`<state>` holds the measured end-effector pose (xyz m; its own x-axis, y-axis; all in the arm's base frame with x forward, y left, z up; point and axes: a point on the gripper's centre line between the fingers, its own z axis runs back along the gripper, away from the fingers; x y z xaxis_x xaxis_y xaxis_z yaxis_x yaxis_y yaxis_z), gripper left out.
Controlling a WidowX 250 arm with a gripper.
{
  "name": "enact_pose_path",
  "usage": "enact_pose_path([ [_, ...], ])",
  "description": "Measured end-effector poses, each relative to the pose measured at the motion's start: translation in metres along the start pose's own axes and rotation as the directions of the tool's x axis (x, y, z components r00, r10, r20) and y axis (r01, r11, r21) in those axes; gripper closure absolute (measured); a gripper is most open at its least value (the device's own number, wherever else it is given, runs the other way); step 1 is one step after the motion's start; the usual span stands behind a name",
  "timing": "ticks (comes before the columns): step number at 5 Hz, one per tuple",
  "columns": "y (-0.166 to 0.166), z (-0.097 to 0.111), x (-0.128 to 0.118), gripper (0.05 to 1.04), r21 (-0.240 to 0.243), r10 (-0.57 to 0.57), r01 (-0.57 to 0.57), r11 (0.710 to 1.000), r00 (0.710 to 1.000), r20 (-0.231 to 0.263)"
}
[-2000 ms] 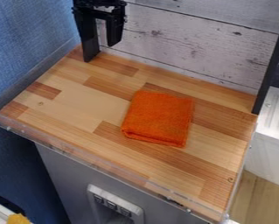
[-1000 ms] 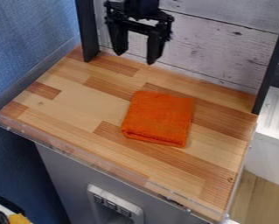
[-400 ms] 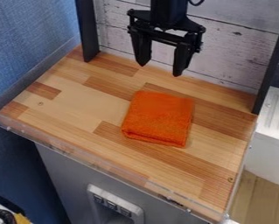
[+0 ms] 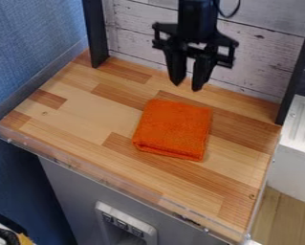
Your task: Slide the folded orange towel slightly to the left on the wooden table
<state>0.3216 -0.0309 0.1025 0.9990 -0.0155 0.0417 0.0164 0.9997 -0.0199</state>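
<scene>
The black gripper (image 4: 187,88) hangs above the back part of the wooden counter, in front of the whitish plank wall. Its two fingers point down with a narrow gap between them, and nothing is held there. Nearest to it is an orange cloth (image 4: 173,129), folded into a rough square and lying flat on the counter, a little below and in front of the fingertips. Gripper and cloth are apart.
A low transparent rim (image 4: 110,180) runs along the counter's front edge. Dark upright posts stand at the back left (image 4: 95,33) and back right (image 4: 298,72). A blue wall (image 4: 33,43) borders the left, and a white surface (image 4: 296,158) lies beyond the right edge.
From the back left, the gripper has travelled right and somewhat forward, toward the space above the cloth. Its fingers have drawn closer together since the last earlier frame. The cloth has stayed put.
</scene>
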Motion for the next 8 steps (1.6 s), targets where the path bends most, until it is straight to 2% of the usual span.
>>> enact_pose_path([
  [1, -0.001, -0.019, -0.001, 0.928, -0.006, -0.002, 0.002, 1.0, 1.0, -0.02],
  [2, 0.0, -0.035, -0.003, 1.019, -0.005, -0.003, 0.002, 1.0, 0.999, -0.039],
  [4, 0.003, -0.058, -0.005, 1.025, 0.016, 0.018, -0.017, 1.0, 0.998, -0.065],
  [6, 0.008, -0.076, -0.002, 1.025, 0.045, 0.003, 0.0, 0.999, 0.998, -0.069],
  [8, 0.017, -0.09, -0.003, 1.025, 0.04, 0.004, -0.003, 0.999, 0.999, -0.037],
])
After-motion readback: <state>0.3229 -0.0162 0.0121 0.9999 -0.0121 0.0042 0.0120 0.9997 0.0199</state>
